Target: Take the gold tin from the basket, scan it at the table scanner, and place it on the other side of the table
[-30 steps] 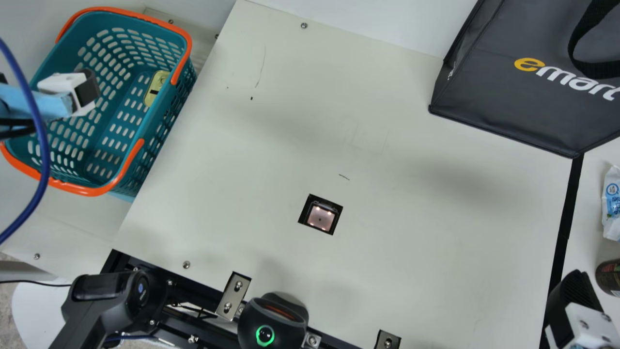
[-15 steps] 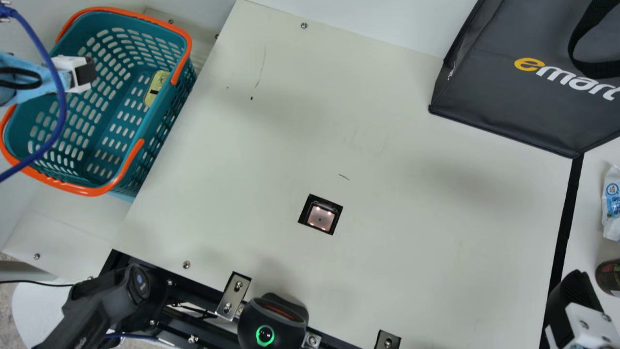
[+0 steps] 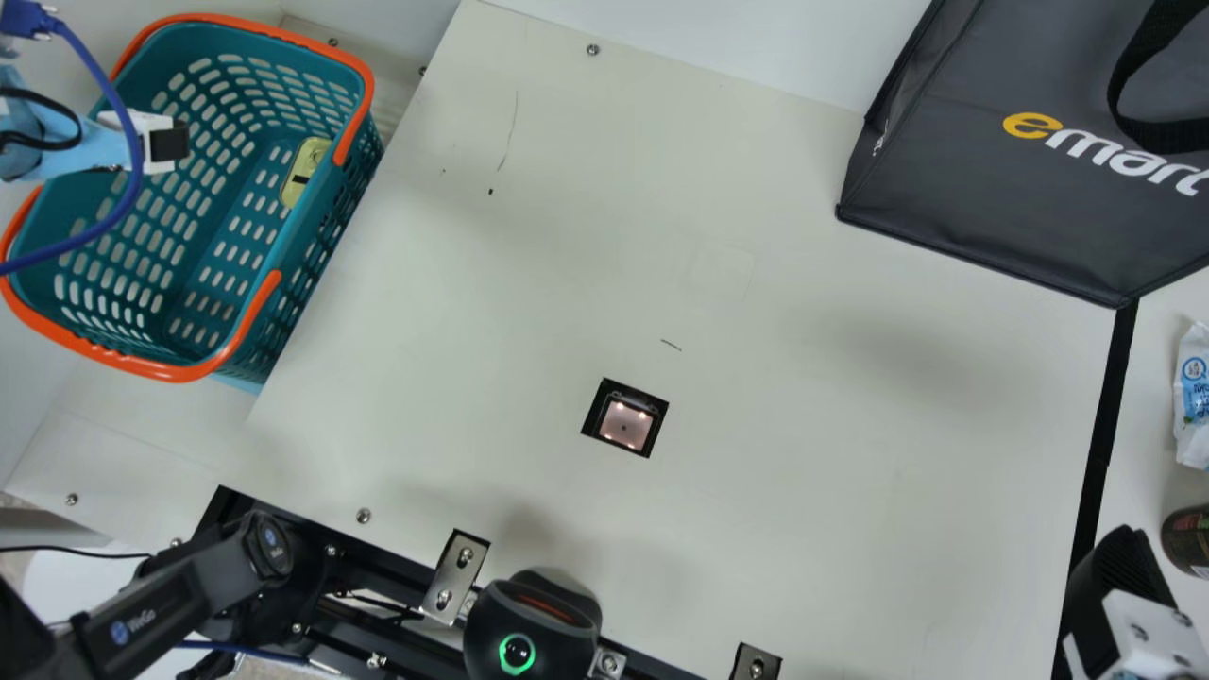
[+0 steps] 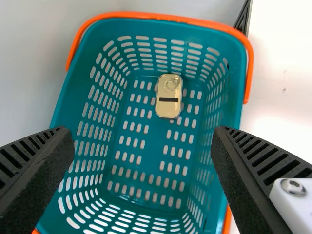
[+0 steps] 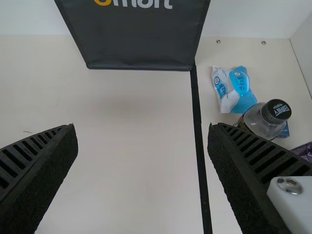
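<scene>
In the main view, the basket stands just beside the edge of the surface, which stretches between it and the dark bag. The left gripper hangs over the basket; the gold tin lies inside, on the basket's floor. The scanner sits in the surface, apart from the basket, and the right gripper is well apart from it, near the black strip. Yellow and white lettering marks the bag. In the left wrist view, the left jaws are spread with nothing between them; the tin lies flat near one end of the basket, a black bar across its lid. In the right wrist view, the right jaws are spread too, holding nothing; the packet and bottle, both printed, lie beyond the strip, across the surface from the basket.
</scene>
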